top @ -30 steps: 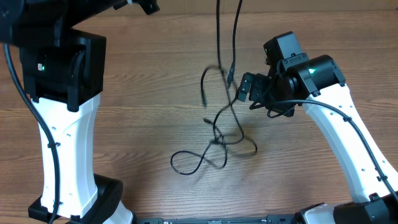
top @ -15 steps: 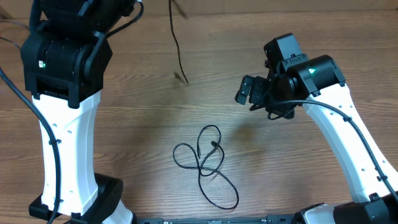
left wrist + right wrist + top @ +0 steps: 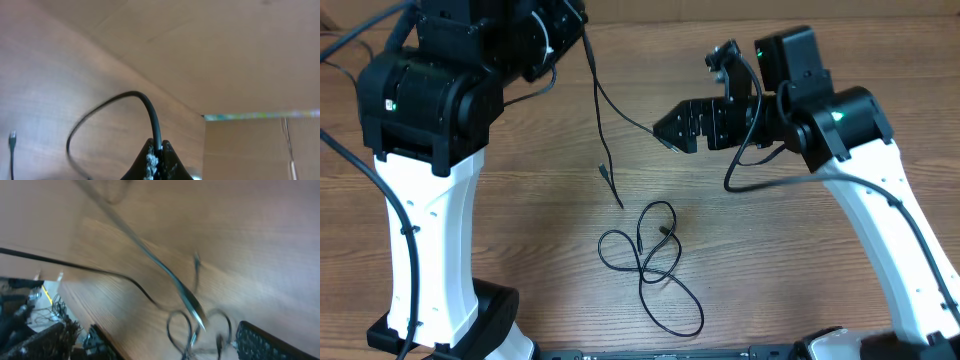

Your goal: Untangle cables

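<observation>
My left gripper (image 3: 156, 150) is shut on a thin black cable (image 3: 150, 107) and holds it high at the table's back left (image 3: 582, 32). That cable (image 3: 603, 140) hangs down to a plug end (image 3: 618, 200) just above the wood. A second strand of it runs right to the tip of my right gripper (image 3: 662, 128). In the blurred right wrist view the right gripper's fingers (image 3: 170, 345) look wide apart, with a cable's plug end between them. Another black cable (image 3: 650, 265) lies in loose loops on the table; it also shows in the right wrist view (image 3: 181, 325).
The white left arm column (image 3: 420, 250) stands at the front left and the white right arm link (image 3: 880, 230) at the right. A brown cardboard wall (image 3: 225, 60) rises behind the table. Wires and clutter (image 3: 30, 330) lie beyond the table edge.
One cable has dropped out of the hanging tangle and lies still on the table. The left arm has carried the other cable left. The right gripper has moved up and left to it.
</observation>
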